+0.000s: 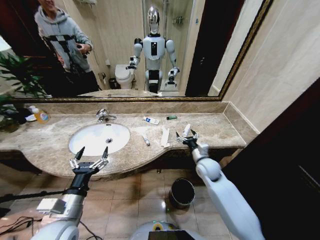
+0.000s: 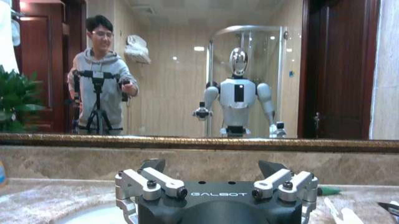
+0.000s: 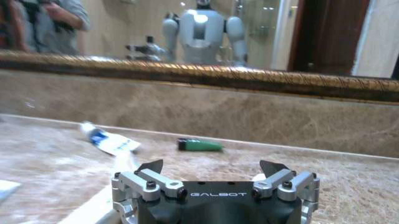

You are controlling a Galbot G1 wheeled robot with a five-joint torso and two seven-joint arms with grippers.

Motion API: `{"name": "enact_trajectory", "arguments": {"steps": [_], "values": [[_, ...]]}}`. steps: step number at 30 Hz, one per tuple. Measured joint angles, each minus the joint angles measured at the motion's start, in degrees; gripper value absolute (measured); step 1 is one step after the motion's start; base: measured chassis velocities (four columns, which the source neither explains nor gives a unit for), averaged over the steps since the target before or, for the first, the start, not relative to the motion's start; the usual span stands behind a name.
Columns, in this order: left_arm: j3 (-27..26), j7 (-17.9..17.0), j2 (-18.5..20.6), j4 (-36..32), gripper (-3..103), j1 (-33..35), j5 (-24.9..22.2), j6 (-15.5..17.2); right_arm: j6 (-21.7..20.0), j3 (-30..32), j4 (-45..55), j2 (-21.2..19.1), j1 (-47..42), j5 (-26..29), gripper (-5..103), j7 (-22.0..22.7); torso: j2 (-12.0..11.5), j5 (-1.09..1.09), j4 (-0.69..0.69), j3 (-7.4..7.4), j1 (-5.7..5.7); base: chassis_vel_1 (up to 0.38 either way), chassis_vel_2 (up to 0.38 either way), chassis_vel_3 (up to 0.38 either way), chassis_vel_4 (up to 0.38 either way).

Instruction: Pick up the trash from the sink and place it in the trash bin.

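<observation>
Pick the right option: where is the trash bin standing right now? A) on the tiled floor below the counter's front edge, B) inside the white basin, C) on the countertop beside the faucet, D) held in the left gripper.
A: the head view shows the trash bin on the tiled floor below the countertop, under the right arm, while the open left gripper hovers empty at the sink.
</observation>
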Motion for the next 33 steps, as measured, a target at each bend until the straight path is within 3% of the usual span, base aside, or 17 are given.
{"name": "enact_trajectory", "arguments": {"steps": [5,10,13,16,17,19,21,22,26,33], "values": [[-0.01,-0.01,0.0,0.0,100,0.0,0.0,0.0,2.69,1.23,-8.38,1.52,2.93,-3.18,100,0.73,0.0,-0.02,-0.01,0.0,0.0,0.0,0.0,0.0,0.0],[0.0,-0.01,0.0,0.0,100,0.0,0.0,0.0,2.84,2.11,-10.22,1.43,3.22,-3.03,100,-0.2,0.0,0.0,-0.01,-0.01,0.0,0.0,0.0,0.0,0.0],[-0.01,-0.01,0.0,0.0,100,0.0,0.0,0.0,2.83,2.5,-10.51,1.32,2.88,-2.11,85,-0.99,0.0,-0.01,-0.01,-0.01,0.0,0.0,0.0,0.0,0.0],[-0.01,-0.01,0.0,0.0,100,0.0,0.0,0.0,2.83,2.57,-10.52,1.36,2.39,-1.88,80,-1.16,0.0,0.0,-0.01,-0.01,0.0,0.0,0.0,0.0,0.0],[-0.01,0.0,0.0,0.0,100,0.0,0.0,0.0,2.83,2.63,-10.52,1.46,2.09,-1.83,68,-1.27,0.0,0.0,-0.01,-0.01,-0.01,0.0,0.0,0.0,0.0],[-0.01,-0.01,0.0,0.0,100,0.0,0.0,0.0,2.83,2.69,-10.51,1.56,1.92,-1.84,68,-1.35,0.0,0.0,-0.01,-0.01,-0.01,0.0,0.0,0.0,0.0],[-0.01,0.0,0.0,-0.01,100,0.0,0.0,0.0,2.83,2.76,-10.51,1.76,1.68,-1.89,57,-1.39,0.0,0.0,-0.01,-0.01,-0.01,0.0,0.0,0.0,0.0],[-0.01,0.0,0.0,-0.01,100,0.0,0.0,0.0,2.83,2.76,-10.51,1.76,1.68,-1.89,57,-1.39,0.0,0.0,-0.01,-0.01,-0.01,0.0,0.0,0.0,0.0],[-0.01,0.0,0.0,0.0,100,0.0,0.0,0.0,2.83,3.24,-9.62,1.81,1.11,-1.89,36,-1.04,0.0,0.0,0.0,-0.01,-0.01,0.0,0.0,0.0,0.0],[-0.01,0.0,0.0,0.0,100,0.0,0.0,0.0,2.42,4.62,-6.41,0.71,-0.62,-1.05,28,-0.62,0.0,0.0,0.0,-0.01,-0.01,0.0,0.0,0.0,0.0]]}}
